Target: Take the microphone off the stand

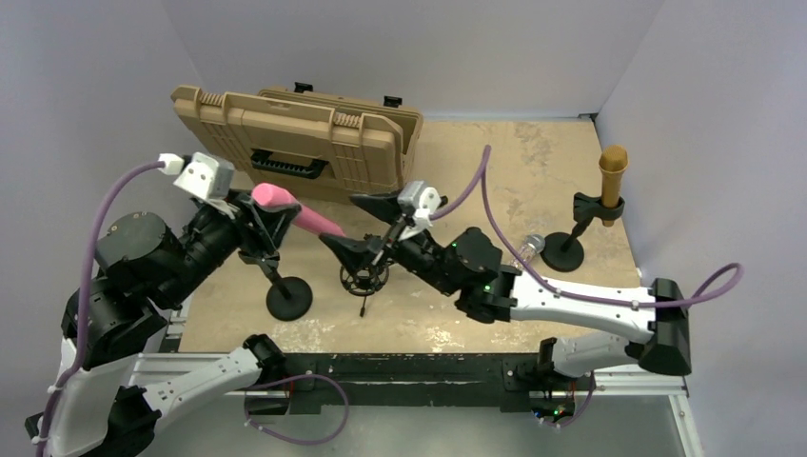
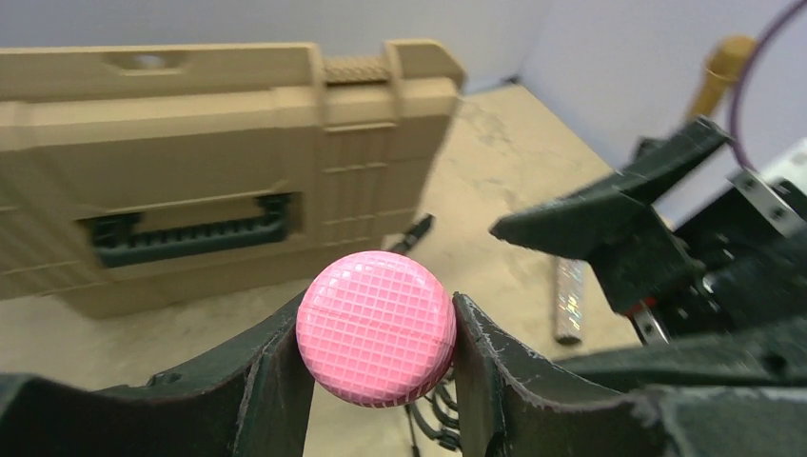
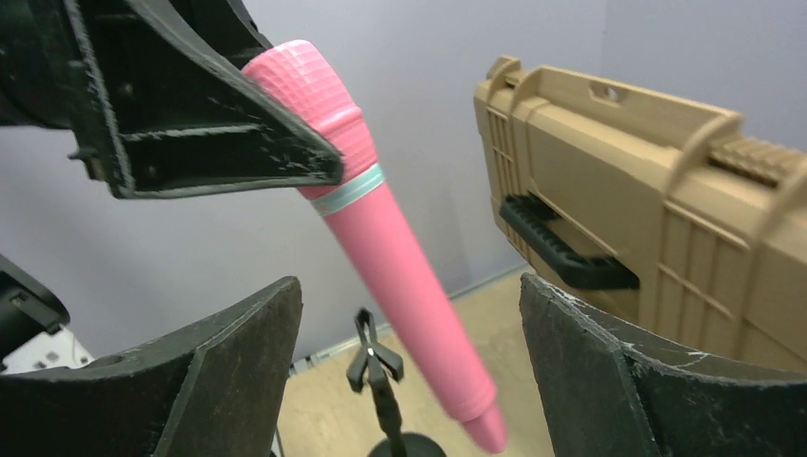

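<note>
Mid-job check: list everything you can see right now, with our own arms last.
pink microphone: 1, pink, held in the air, clear of its stand
empty stand: 1, black, front left of table
gold microphone: 1, gold, upright at right
second stand: 1, black, holding the gold microphone
hard case: 1, tan, back left
silvery stick: 1, lying beside the second stand
table: 1, beige
left gripper: shut on the pink microphone's head
right gripper: open, fingers either side of the handle

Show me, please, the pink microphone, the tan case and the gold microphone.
pink microphone (image 2: pixel 374 328), left wrist view, its gridded head.
tan case (image 1: pixel 314 143), top external view, its broad face.
gold microphone (image 1: pixel 613 162), top external view, its head.
</note>
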Motion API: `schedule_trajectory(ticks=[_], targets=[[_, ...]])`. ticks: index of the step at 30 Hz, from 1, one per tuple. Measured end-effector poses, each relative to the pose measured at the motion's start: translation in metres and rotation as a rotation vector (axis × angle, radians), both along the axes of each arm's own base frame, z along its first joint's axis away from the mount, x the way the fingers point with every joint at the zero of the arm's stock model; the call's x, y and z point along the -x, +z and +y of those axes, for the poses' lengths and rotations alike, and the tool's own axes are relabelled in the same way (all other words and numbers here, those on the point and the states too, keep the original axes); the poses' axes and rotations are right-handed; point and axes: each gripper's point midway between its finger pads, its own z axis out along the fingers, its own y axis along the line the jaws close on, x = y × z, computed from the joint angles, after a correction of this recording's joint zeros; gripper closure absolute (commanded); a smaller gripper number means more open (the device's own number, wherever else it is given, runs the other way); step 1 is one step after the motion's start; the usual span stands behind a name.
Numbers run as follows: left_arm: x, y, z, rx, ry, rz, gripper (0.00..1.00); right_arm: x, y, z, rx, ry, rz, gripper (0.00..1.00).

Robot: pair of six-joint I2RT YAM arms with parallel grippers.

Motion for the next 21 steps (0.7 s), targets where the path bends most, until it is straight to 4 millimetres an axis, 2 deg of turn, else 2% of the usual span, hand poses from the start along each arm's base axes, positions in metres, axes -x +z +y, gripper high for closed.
schedule_trajectory(ticks=[4, 9, 13, 16, 21], targets=[[0.017, -0.009, -0.038, -0.007, -0.223, 0.037, 1.00, 0.008, -0.013, -0.032, -0.003, 0.006, -0.002, 0.18], [0.033, -0.013, -0.078, 0.008, -0.443, 0.076, 1.00, 0.031, 0.002, -0.055, -0.071, 0.085, -0.055, 0.20], [0.037, -0.018, -0.099, 0.015, -0.539, 0.122, 1.00, 0.050, 0.010, -0.056, -0.094, 0.178, -0.103, 0.24], [0.039, -0.021, -0.109, 0.025, -0.585, 0.151, 1.00, 0.057, 0.002, -0.052, -0.081, 0.223, -0.110, 0.28], [0.042, -0.023, -0.122, 0.040, -0.643, 0.182, 1.00, 0.055, -0.008, -0.051, -0.070, 0.219, -0.086, 0.37]])
